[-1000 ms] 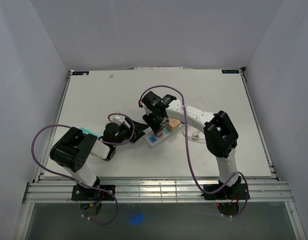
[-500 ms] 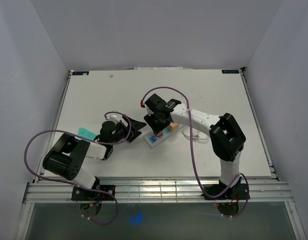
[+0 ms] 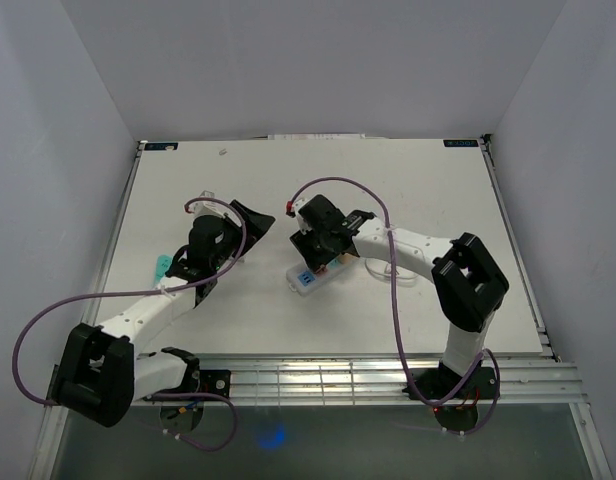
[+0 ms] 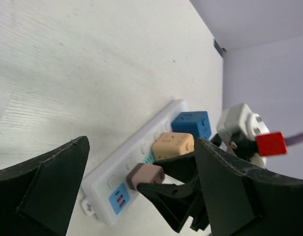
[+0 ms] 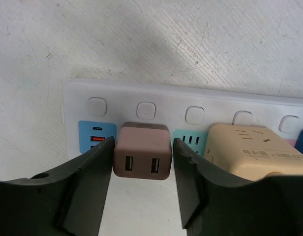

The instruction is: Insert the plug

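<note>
A brown plug [image 5: 142, 151] stands in the white power strip [image 5: 215, 96], between the strip's blue USB panel [image 5: 95, 135] and a teal socket [image 5: 190, 140]. My right gripper [image 5: 144, 142] is opening around the plug, one finger on each side of it. In the top view the right gripper [image 3: 318, 250] covers most of the strip [image 3: 306, 280]. My left gripper [image 3: 250, 218] is open wide and holds nothing, up and to the left of the strip and apart from it. The left wrist view shows the plug [image 4: 144, 175] and strip [image 4: 109, 184] between its spread fingers [image 4: 53, 172].
A beige adapter [image 5: 250, 147] and a blue adapter [image 4: 192, 124] sit in the strip further along. A teal object [image 3: 163, 265] lies at the left of the table. A thin white cable [image 3: 388, 270] trails by the right arm. Purple cables loop over both arms.
The left gripper has opened wide and pulled back from the strip, up and to the left. The right gripper has stayed at the plug, and the strip has stayed in place.
</note>
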